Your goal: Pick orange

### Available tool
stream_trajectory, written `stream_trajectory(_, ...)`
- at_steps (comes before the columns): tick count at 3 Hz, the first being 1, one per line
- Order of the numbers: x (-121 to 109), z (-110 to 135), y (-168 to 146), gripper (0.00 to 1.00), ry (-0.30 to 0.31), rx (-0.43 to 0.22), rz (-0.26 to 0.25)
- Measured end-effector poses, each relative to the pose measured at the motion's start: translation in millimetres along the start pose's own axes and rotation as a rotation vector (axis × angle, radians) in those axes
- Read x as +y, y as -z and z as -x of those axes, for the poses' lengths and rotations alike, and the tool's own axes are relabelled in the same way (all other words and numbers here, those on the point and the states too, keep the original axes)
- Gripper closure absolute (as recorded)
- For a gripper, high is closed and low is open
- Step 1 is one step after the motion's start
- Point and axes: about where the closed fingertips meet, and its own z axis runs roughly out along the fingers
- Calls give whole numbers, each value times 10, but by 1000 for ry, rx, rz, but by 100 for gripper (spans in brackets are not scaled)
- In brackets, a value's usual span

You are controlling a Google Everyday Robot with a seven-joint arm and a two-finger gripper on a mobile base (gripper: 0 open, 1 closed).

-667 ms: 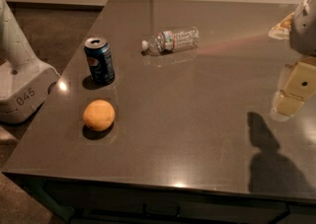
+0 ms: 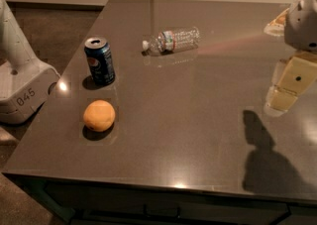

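Note:
The orange [image 2: 99,115], round with matte orange-yellow skin, lies on the dark table [image 2: 188,135] near its front left corner, just in front of the blue soda can [image 2: 100,61]. My gripper [image 2: 286,92] hangs at the far right of the view, above the table's right side and far from the orange. It holds nothing that I can see. Its shadow falls on the table below it.
A clear plastic water bottle [image 2: 172,40] lies on its side at the back middle of the table. A white robot base marked 045 [image 2: 20,87] stands on the floor off the left edge. The pale object [image 2: 277,21] at the back right is part of my gripper.

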Motion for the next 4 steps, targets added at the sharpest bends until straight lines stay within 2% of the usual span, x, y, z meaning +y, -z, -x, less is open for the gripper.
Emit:
stream_trajectory(1,-23,375,-126,0,34,-91,27)
stream_trajectory(2,75,828,-306,0,90,-190,67)
stream_trajectory(4,421,1576,-709,0,201,-354,118)
